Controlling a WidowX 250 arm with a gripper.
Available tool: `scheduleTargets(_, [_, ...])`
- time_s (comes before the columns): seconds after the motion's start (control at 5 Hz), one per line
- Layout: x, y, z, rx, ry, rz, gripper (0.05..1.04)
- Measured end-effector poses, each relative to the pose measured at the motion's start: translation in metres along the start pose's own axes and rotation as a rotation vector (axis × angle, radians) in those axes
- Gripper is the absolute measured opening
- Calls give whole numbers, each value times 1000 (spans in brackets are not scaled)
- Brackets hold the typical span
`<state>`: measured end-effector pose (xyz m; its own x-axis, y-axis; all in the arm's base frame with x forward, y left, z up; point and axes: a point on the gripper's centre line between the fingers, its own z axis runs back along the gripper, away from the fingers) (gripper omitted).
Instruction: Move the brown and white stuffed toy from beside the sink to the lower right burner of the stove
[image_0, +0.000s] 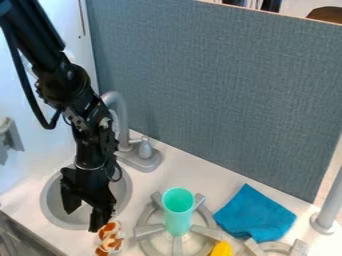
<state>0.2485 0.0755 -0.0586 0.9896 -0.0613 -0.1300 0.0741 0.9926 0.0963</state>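
A blue-grey fabric partition (220, 90) stands behind a white countertop (177, 162), and a white wall panel adjoins it on the view's left side. A round grey sink (47, 205) is set into the countertop at the left, with a curved grey faucet (117, 107) at its far side. A small lever (145, 149) stands on the faucet base.

The black arm enters from the upper left, and its gripper (84, 220) points down over the near part of the sink. The claw is open: a gap separates the two fingers, and nothing is held between them. The exact degree of opening cannot be told.

The toy food piece (111, 238), white with orange-brown patches, is at the sink's near right side, directly beside the finger on the view's right. Contact with that finger cannot be confirmed. The long axis of the piece runs nearly up and down the view, its upper end leaning slightly right and its lower end toward the bottom edge.

To the right, a turquoise cup (178, 215) stands upright on a grey burner grate (150, 229). A yellow object (222, 249), partly cut off, is beside the grate. A blue cloth (255, 215) lies farther right, near a second grate (298, 247) and a grey post (328, 205).
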Motion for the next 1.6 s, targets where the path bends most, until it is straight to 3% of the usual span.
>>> scheduleTargets(0.2, [-4, -2, -8, -11, 26, -3, 1001])
scheduleTargets(0.4, [-4, -3, -11, -87, -12, 37, 1001])
scheduleTargets(0.8, [5, 4, -13, -226, -29, 175, 1001])
scheduleTargets(1.0, [10, 2, -23, -340, -8, 307, 1001])
scheduleTargets(1.2, [12, -1, -26, -411, 4, 395, 1001])
scheduleTargets(1.4, [10, -6, -34, -469, 38, 474, 1001])
scheduleTargets(1.6, [14, -8, -38, -501, 41, 504, 1001])
